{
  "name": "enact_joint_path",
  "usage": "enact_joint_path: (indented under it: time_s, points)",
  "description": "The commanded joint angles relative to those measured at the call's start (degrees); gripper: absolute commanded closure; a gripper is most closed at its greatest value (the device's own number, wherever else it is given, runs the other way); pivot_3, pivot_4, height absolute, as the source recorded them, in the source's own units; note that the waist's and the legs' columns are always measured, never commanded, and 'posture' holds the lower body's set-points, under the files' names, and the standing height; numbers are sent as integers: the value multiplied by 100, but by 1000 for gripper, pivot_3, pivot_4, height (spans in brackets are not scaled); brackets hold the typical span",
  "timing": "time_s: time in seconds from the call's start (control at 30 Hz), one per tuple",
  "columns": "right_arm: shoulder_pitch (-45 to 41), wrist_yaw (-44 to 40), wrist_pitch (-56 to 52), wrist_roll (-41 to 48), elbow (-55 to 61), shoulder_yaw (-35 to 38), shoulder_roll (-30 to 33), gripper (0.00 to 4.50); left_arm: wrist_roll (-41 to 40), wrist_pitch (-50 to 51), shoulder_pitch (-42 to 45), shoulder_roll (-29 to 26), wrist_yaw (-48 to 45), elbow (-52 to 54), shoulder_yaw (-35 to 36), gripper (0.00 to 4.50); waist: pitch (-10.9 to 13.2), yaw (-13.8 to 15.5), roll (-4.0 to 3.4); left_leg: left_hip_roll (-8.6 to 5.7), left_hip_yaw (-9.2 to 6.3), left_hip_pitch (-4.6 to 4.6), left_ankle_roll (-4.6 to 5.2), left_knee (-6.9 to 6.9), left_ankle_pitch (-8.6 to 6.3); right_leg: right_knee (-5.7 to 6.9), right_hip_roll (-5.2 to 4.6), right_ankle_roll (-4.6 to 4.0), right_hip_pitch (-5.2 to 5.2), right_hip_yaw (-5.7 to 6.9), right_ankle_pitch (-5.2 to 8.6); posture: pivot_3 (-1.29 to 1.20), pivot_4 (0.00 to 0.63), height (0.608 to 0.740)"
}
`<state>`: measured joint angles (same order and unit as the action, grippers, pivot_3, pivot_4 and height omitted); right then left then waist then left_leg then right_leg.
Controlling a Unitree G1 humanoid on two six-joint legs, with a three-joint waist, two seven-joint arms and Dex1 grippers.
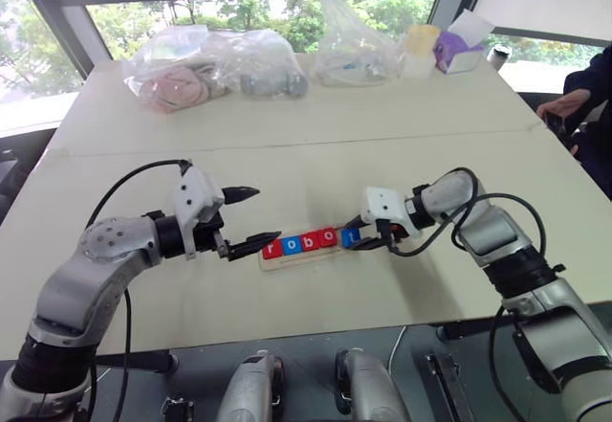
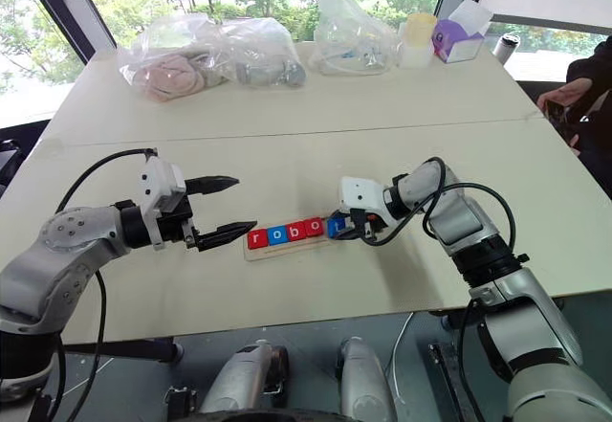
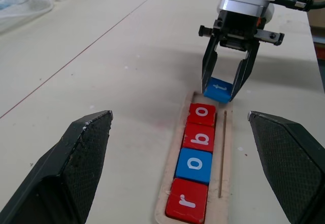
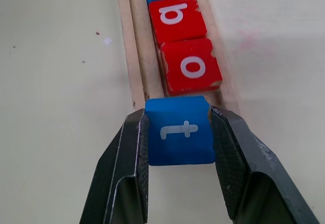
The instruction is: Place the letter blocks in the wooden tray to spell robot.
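The wooden tray (image 3: 226, 148) lies on the table in front of me. In its slot sit a red r (image 3: 187, 200), a blue o (image 3: 194, 165), a red b (image 3: 199, 136) and a red o (image 3: 202, 114) in a row. My right gripper (image 4: 179, 117) is shut on the blue t block (image 4: 180, 132), which it holds slightly tilted at the tray's right end, just past the red o. I cannot tell whether the t rests in the slot. My left gripper (image 1: 266, 215) hangs open just off the tray's left end, holding nothing.
Clear plastic bags (image 1: 206, 66) with items, a white cup (image 1: 421, 51) and a purple tissue box (image 1: 459, 47) line the table's far edge. A person's hand (image 1: 564, 106) rests at the far right. A seam (image 1: 287, 146) crosses the tabletop behind the tray.
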<state>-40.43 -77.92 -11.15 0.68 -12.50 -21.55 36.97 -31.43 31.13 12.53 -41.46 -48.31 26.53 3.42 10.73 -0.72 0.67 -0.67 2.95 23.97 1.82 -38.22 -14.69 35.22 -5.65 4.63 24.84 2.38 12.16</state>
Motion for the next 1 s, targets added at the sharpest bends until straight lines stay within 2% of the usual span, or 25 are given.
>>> enact_joint_path:
  time_s: [0.03, 0.43, 1.0]
  points:
    - [-211, 26, 167, -72, -166, 34, -58, 3351, -114, 6, -28, -13, 57, 285, 172, 0, 0, 2, 0, 0, 0, 0, 0, 0, 0, 2, 0, 0, 2, 0, 0, 0, 150, 725]
    - [-468, -62, 315, -179, -661, -19, -279, 3351, -136, 16, -42, 43, 209, 333, 120, 0, 0, 1, 0, 0, 0, 0, -3, 0, 2, 4, 1, -1, 2, 0, -1, 0, 150, 725]
    - [-531, -202, 403, -288, -655, -133, -491, 3351, -170, 33, -160, 59, 369, 445, 146, 0, 0, -2, 0, 1, -1, 0, -4, 1, 2, 5, 2, -1, 2, 0, -1, 0, 150, 725]
